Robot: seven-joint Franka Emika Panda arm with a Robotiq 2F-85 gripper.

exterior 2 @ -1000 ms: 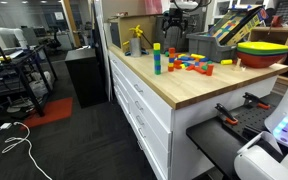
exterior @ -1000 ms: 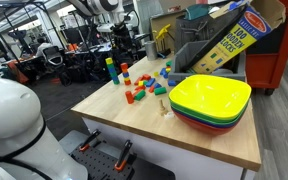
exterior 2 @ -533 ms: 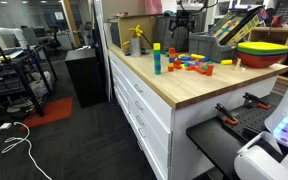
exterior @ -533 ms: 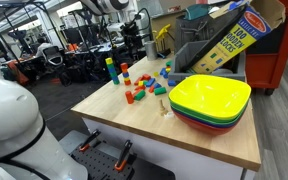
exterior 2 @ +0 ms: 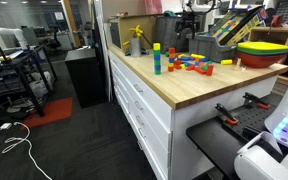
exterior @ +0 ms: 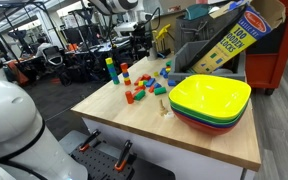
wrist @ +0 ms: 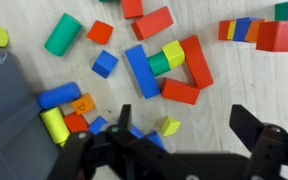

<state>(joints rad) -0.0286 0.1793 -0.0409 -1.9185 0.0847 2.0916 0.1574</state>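
My gripper (wrist: 184, 132) is open and empty, hanging above a scatter of coloured wooden blocks on a wooden table top. A small yellow cube (wrist: 169, 126) lies between the fingers, well below them. Past it lie a long blue block (wrist: 141, 70), red blocks (wrist: 194, 60), a green cylinder (wrist: 63, 34) and a blue cube (wrist: 105, 64). In both exterior views the gripper (exterior: 142, 28) (exterior 2: 192, 14) is high over the far side of the block pile (exterior: 144, 86) (exterior 2: 190, 63).
A stack of yellow, green and red bowls (exterior: 210, 100) (exterior 2: 262, 50) sits near the table edge. A tall block tower (exterior: 111, 69) (exterior 2: 156, 58) stands beside the pile. A tilted "wooden blocks" box (exterior: 234, 35) and a grey bin (wrist: 4, 110) are behind.
The arm and gripper have moved sideways over the back of the table, toward the grey bin and box. The blocks have not moved.
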